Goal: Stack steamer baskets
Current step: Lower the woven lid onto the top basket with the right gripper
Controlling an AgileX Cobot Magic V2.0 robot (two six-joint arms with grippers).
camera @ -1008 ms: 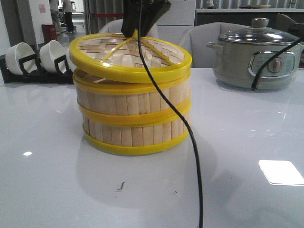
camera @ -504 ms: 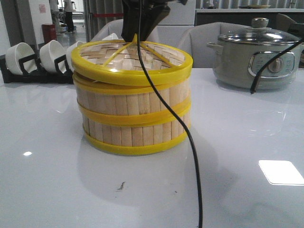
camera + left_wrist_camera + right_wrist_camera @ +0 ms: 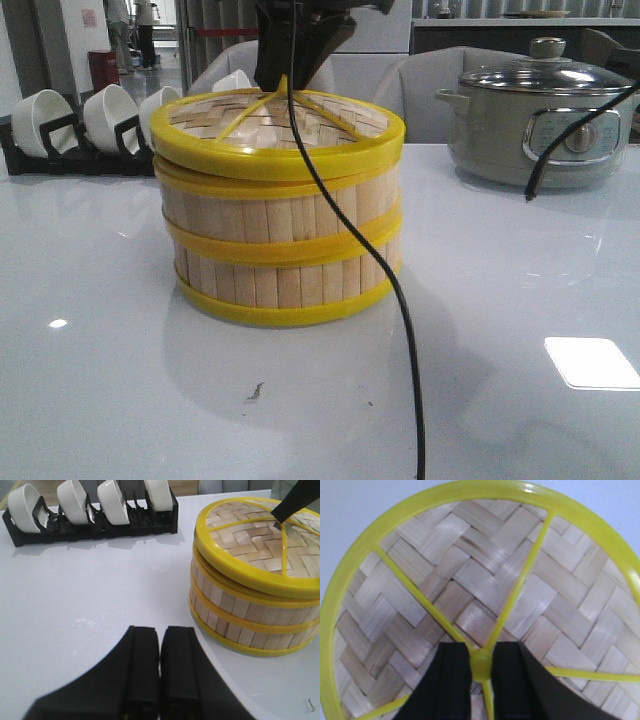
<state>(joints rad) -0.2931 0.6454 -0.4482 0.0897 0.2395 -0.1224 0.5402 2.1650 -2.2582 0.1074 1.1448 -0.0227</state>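
Left gripper: nearest of all, it hovers high over the bare table, its two black fingers pressed together on nothing; judged parked out of the way so the other arm has the stack to itself
Steamer baskets: two of them sit one on the other near the middle of the table, yellow rims meeting at a band halfway up; pale vertical slats all round the walls, bottom rim flat on the surface
Lid: here it sits on top of the upper basket, woven pale strips under yellow spokes and a thick yellow ring; in the left wrist view it looks slightly tilted, so probably not quite seated
Right gripper: clamped on the lid's yellow hub where the spokes meet, a sensible hold since the centre keeps the lid level
Cable: hangs down in front of the stack
Bowl rack: white bowls on edge, close together, far left
Electric pot: far right, glass lid on
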